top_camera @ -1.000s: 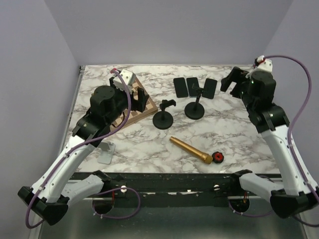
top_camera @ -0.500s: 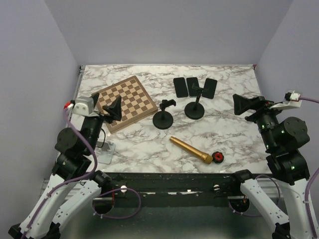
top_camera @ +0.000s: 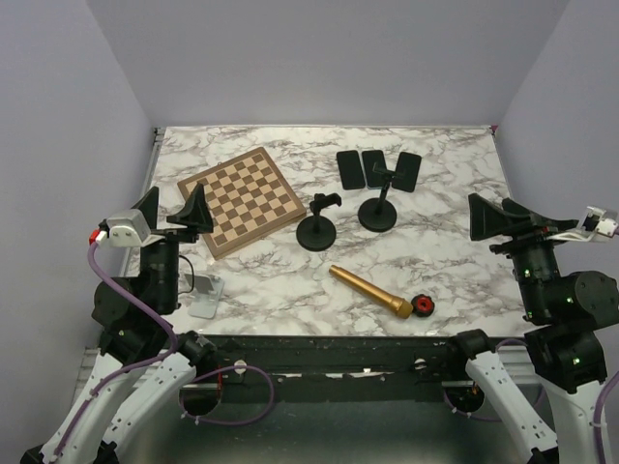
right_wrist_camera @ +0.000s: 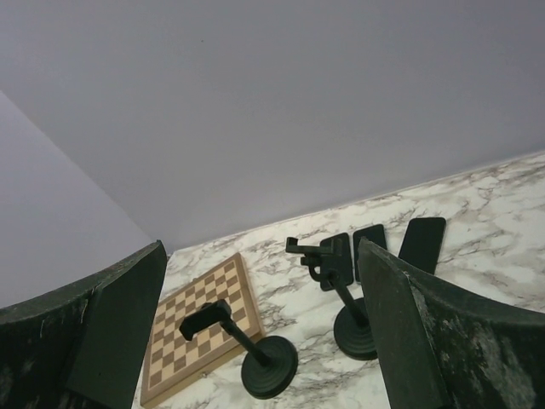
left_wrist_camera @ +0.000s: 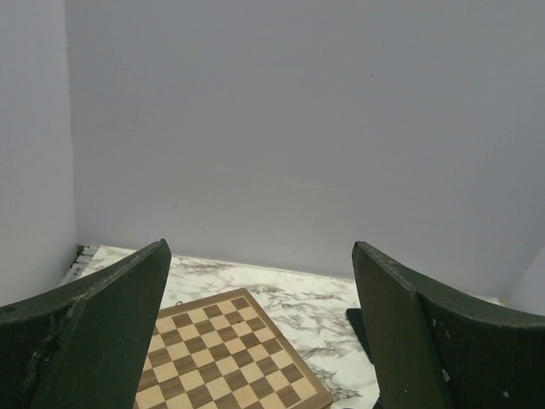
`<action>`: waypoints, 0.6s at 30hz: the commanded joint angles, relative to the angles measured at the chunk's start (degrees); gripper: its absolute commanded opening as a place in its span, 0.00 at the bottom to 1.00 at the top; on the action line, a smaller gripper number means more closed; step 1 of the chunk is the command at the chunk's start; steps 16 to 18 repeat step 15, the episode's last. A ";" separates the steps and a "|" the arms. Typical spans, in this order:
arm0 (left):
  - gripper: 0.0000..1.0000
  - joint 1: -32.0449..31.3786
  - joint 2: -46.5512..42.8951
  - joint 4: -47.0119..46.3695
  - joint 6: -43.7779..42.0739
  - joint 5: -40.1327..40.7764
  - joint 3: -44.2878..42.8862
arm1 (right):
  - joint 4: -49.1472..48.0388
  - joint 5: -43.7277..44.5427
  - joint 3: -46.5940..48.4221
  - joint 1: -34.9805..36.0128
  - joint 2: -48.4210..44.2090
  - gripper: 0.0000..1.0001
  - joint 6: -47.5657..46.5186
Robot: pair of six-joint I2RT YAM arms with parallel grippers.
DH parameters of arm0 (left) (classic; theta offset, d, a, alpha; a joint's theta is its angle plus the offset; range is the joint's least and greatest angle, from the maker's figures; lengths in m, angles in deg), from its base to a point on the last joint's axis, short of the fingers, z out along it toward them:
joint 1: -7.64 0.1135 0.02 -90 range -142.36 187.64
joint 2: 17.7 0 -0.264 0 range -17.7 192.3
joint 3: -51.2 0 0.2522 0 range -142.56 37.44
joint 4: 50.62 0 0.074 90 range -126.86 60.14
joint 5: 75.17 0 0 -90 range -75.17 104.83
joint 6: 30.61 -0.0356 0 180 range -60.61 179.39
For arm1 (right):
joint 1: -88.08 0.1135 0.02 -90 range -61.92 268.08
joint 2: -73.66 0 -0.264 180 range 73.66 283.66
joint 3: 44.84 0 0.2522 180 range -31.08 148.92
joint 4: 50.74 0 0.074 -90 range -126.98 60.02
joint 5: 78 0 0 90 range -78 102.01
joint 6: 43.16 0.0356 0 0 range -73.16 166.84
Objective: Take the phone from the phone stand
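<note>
Three black phones (top_camera: 373,167) (right_wrist_camera: 423,243) lie flat side by side at the back of the marble table. Two black phone stands on round bases stand in front of them, one (top_camera: 316,224) (right_wrist_camera: 260,358) to the left and one (top_camera: 378,205) (right_wrist_camera: 351,324) to the right. Nothing sits in either clamp. My left gripper (top_camera: 171,208) (left_wrist_camera: 260,256) hangs open over the table's left edge, near the chessboard corner. My right gripper (top_camera: 503,215) (right_wrist_camera: 261,251) hangs open over the right edge. Both are empty and far from the stands.
A wooden chessboard (top_camera: 250,198) (left_wrist_camera: 226,358) lies at the back left. A gold cylinder (top_camera: 368,290) with a red and black knob (top_camera: 423,305) at its end lies near the front middle. A small silver stand (top_camera: 206,295) sits by the left arm.
Both arms have moved outward and up, with their grippers now raised at the left and right sides.
</note>
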 commanded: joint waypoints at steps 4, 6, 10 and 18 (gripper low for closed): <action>0.95 0.08 0.02 -1.15 -0.45 2.00 -0.02 | -2.02 0.70 -0.69 0.33 -0.62 1.00 1.43; 0.95 0.04 0.17 -0.99 -0.47 2.15 -0.11 | -1.99 0.55 -0.38 0.37 -0.68 1.00 1.56; 0.95 0.09 0.15 -0.99 -0.39 2.21 -0.11 | -2.02 1.37 -0.33 0.29 -0.88 1.00 2.00; 0.95 0.07 0.40 -0.92 -0.22 2.23 -0.03 | -2.60 2.43 -0.84 0.31 -1.92 1.00 1.84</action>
